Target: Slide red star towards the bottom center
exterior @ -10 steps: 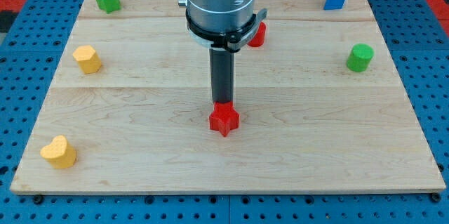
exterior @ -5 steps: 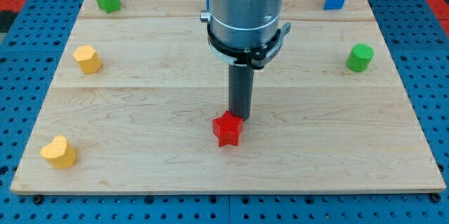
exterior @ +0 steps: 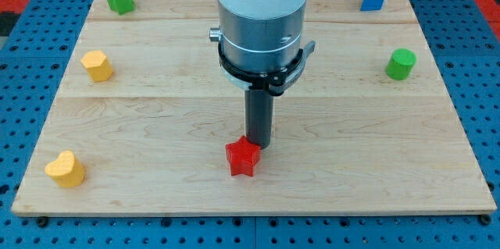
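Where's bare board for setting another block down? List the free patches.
Free: the wide stretch between the red star and the green cylinder; the stretch between the star and the yellow heart. Crowded: around my tip, against the star.

Arm housing [exterior: 262, 23] is running off the frame's top edge, so its upper part isn't showing. It's blocking the board [exterior: 141, 116] behind it at top centre; the red cylinder I saw earlier is sitting there. My tip [exterior: 258, 145] is meeting the red star [exterior: 242, 158] at its upper-right point, w/ the exact contact spot too small to make out. Blue pegboard surround [exterior: 23, 124] is getting cropped on all sides.
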